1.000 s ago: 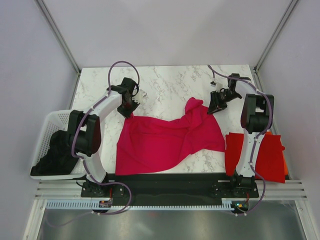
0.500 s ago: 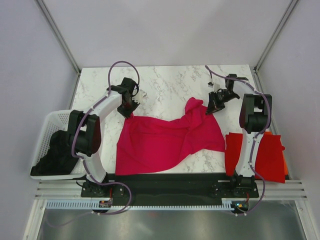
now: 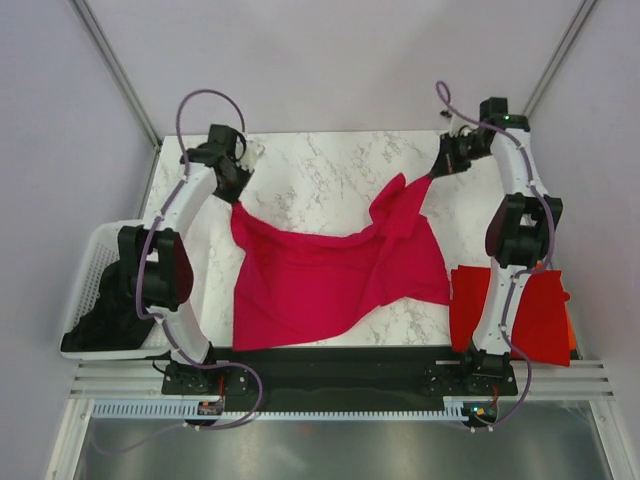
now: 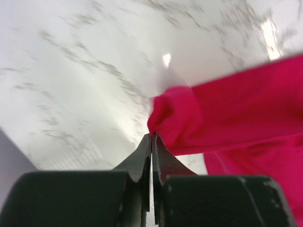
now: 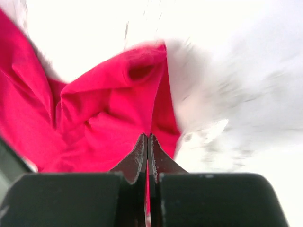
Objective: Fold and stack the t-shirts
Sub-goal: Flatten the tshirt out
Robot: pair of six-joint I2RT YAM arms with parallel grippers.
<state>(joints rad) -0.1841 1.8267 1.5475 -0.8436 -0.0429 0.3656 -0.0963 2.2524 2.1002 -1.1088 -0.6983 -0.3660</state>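
A crimson-pink soft cloth t-shirt [image 3: 330,280] sags across the white marble desk [image 3: 330,165], its far corners held up by the left end effector [image 3: 233,193] and the right end effector [image 3: 436,172]. Bright red folded cloth [image 3: 545,310] lies beside the right arm, and a white mesh basket [image 3: 95,243] sits at the left.

The spread t-shirt [image 3: 330,275] lies at the centre of the table [image 3: 330,165]. The left gripper [image 3: 237,197] clamps its far left corner, the right gripper [image 3: 438,172] its far right corner. Folded t-shirts [image 3: 545,310] lie to its right, at the near edge. A basket [image 3: 100,235] beside the table's left edge holds cloth [image 3: 105,315].
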